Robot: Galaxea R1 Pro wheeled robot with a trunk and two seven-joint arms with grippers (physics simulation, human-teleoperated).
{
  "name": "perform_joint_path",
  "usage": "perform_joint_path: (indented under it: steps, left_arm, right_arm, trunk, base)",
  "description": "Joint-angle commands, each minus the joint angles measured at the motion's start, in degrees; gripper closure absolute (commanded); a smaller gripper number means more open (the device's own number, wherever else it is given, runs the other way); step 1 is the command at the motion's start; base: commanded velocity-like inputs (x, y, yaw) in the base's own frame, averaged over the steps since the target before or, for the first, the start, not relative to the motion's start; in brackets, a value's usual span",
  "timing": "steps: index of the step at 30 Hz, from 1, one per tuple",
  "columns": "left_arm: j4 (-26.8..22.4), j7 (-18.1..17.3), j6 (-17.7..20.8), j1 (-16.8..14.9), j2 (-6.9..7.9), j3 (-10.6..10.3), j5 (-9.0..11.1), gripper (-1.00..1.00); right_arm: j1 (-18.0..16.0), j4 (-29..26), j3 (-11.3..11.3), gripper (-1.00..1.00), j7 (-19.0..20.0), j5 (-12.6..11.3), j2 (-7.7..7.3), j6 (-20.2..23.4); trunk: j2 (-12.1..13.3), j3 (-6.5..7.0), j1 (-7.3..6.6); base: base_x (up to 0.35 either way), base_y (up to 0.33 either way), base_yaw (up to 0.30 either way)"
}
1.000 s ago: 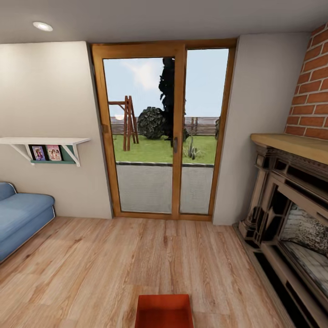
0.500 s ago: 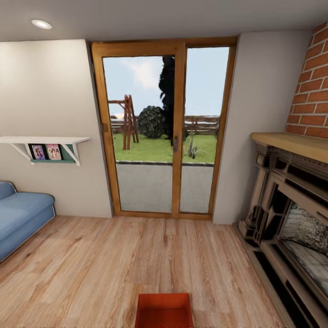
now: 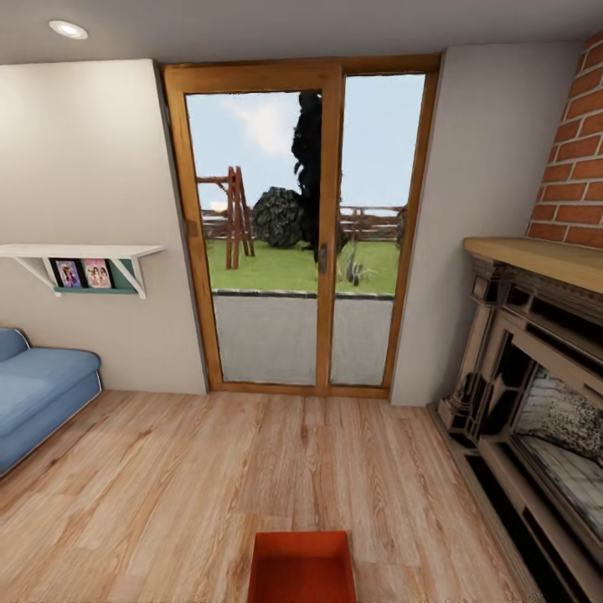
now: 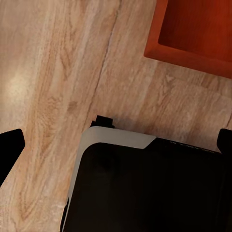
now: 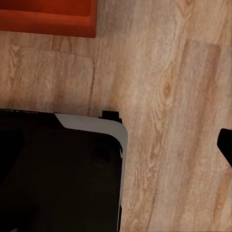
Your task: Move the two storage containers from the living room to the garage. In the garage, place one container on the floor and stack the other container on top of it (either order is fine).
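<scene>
One red-orange storage container (image 3: 301, 569) sits open-top on the light wood floor of the living room, at the bottom middle of the head view. A corner of it shows in the left wrist view (image 4: 193, 34), and one wall in the right wrist view (image 5: 48, 17). My left gripper (image 4: 116, 152) is open, its black fingertips (image 4: 10, 150) wide apart above the floor and short of the container. Of my right gripper (image 5: 116, 145), one fingertip (image 5: 226, 145) shows far out to the side. Nothing is held.
Wood-framed glass doors (image 3: 301, 243) stand straight ahead. A dark fireplace (image 3: 536, 394) with a brick chimney lines the right wall, and a blue sofa (image 3: 38, 394) sits at left under a white shelf (image 3: 79, 251). My own black base (image 4: 145, 188) is just behind the container.
The head view has shifted, so the doors look a little larger and more of the container shows. Nothing in the room has moved.
</scene>
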Motion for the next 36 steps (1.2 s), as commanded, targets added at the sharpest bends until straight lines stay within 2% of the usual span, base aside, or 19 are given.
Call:
perform_joint_path:
  steps: [1,11,36]
  left_arm:
    - [-0.06,0.09,-0.24,-0.01,-0.02,-0.56,0.24,-1.00]
    - [-0.24,0.08,-0.59,-0.01,-0.03,-0.71,0.13,-1.00]
    - [-0.25,0.08,-0.60,-0.01,-0.06,-0.76,0.11,-1.00]
  right_arm:
    - [-0.05,0.14,-0.25,-1.00,0.05,0.51,-0.02,-0.41]
    - [-0.05,0.23,-0.56,-1.00,0.04,0.27,0.66,-0.74]
    - [-0.03,0.20,-0.41,-1.00,0.04,0.44,0.29,-0.93]
  trunk:
    - [-0.05,-0.12,0.02]
    - [-0.05,-1.02,0.02]
    - [-0.05,-3.29,0.02]
  base:
    - [0.000,0.000,0.000]
    - [0.000,0.000,0.000]
    - [0.000,0.000,0.000]
